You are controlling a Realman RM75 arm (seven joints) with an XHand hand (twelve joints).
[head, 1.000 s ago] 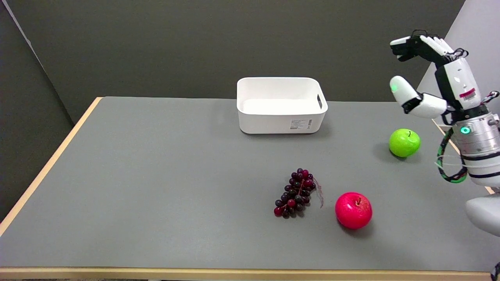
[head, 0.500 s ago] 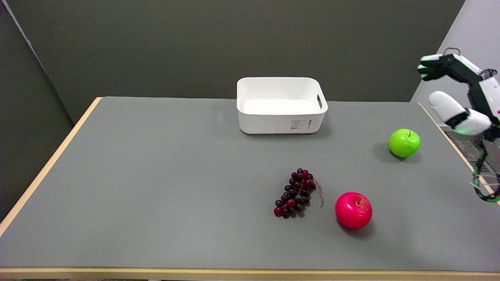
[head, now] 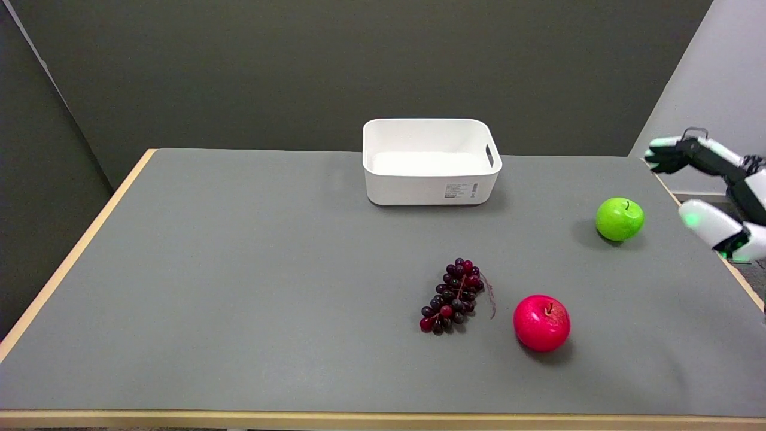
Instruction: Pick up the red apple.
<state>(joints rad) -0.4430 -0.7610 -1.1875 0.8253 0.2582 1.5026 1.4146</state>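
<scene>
Head view: black-and-white robot hand [head: 712, 194] hangs at the grey counter's [head: 239, 269] right edge, fingers spread, holding nothing.
Nearest it lies a round green apple [head: 620, 219]; the glossy red apple [head: 541, 322] sits well apart, just beside dark purple grapes [head: 453, 296].

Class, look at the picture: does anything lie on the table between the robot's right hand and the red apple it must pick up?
Nothing visible does. The right hand is at the right edge; the green apple sits off the line to the red apple.
</scene>
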